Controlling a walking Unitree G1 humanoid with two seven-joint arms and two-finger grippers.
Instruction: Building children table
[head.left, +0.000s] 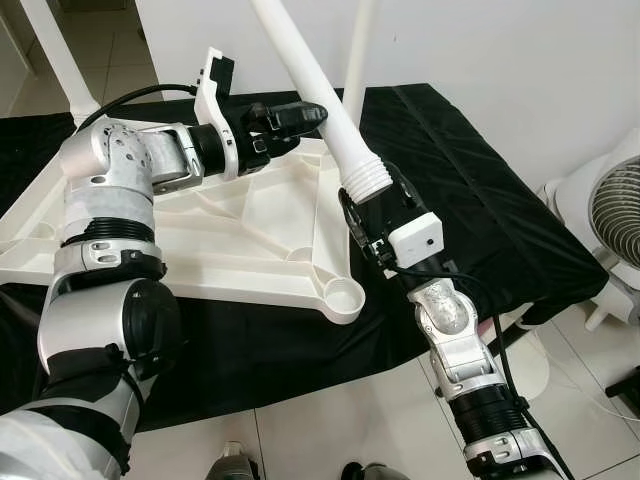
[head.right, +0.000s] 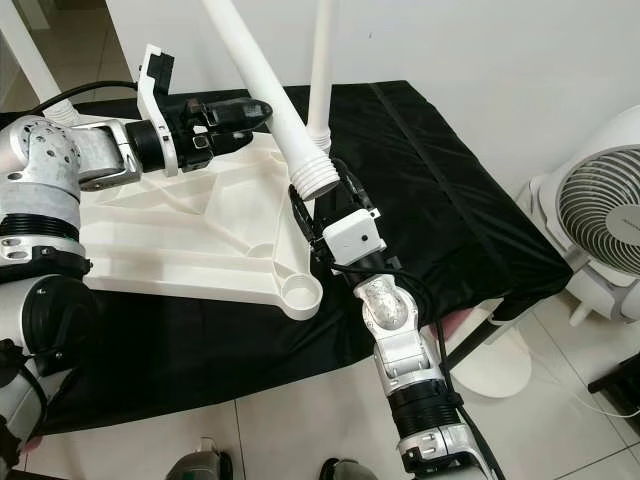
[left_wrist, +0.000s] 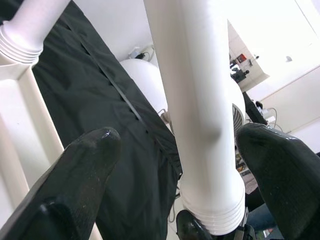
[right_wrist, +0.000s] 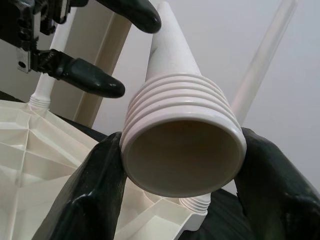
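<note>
Left gripper (head.left: 300, 118) reaches across upturned white table top (head.left: 240, 235), fingers spread either side of loose white table leg (head.left: 315, 85), not clamping it. Table top lies on black cloth (head.left: 470, 200). Right gripper (head.left: 372, 205) clamps leg's threaded end (right_wrist: 182, 132), held above empty corner socket (head.left: 343, 295). White fan (head.right: 600, 210) far right.

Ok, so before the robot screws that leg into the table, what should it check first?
1. Right gripper holds the loose table leg at its threaded end: ok.
2. Left gripper steadying the leg higher up: not ok, its fingers stand apart on either side of it.
3. Empty corner socket on the upside-down white tabletop free: ok.
4. Threaded end lined up over that socket: not ok, it is tilted and off to the side.
5. Other legs already seated: cannot tell how tightly.
</note>
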